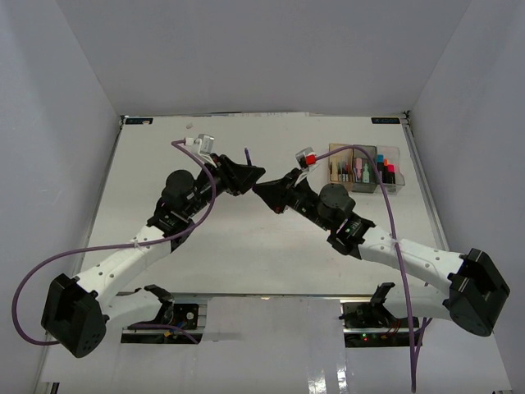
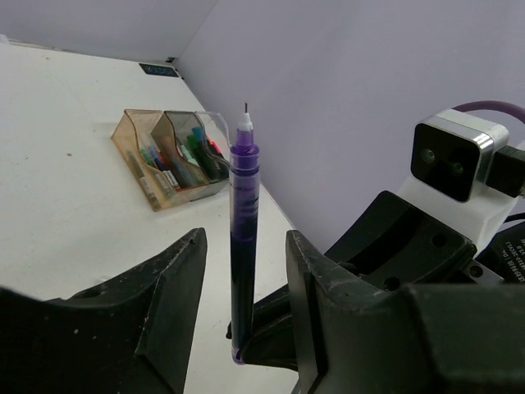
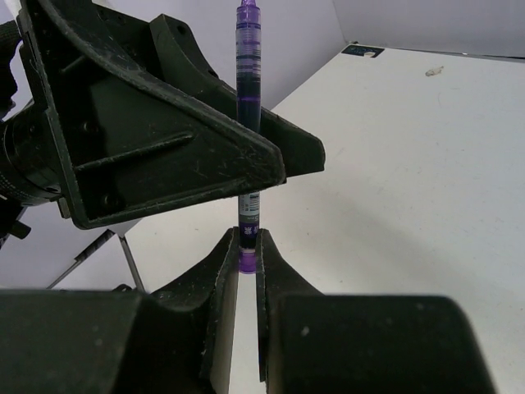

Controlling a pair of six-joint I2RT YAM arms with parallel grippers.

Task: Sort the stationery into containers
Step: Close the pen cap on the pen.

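Top view: both arms reach in twd the upper centre of the white table [image 1: 205,254]. L gripper [image 1: 253,175] and R gripper [image 1: 264,190] meet tip to tip. A thin purple pen [image 1: 248,156] pokes up out of the spot where they meet. Row of 3 bins [image 1: 336,156] sits at upper right of the frame, well apart from the grippers, w/ coloured stationery [image 1: 365,172] standing inside. Jaw state not readable from up here.

L wrist view: purple pen [image 2: 244,213] stands upright at frame centre, needle tip up, betw. the L gripper [image 2: 246,271] fingers. L jaws apart, w/ a bit of table showing either side of the barrel, so no contact. The pen's lower end sits in the R gripper [image 2: 250,349] at bottom centre. Amber bin [image 2: 135,135], grey bin [image 2: 176,123] and clear bin [image 2: 215,123] sit side by side at upper left, markers inside. R wrist camera [image 2: 455,164] at right.

R wrist view: R gripper [image 3: 248,263] jaws pinched on the pen's bottom end at lower centre. Pen [image 3: 248,66] runs straight up to the top edge, passing behind one of the L gripper's fingers [image 3: 164,156] at upper left.
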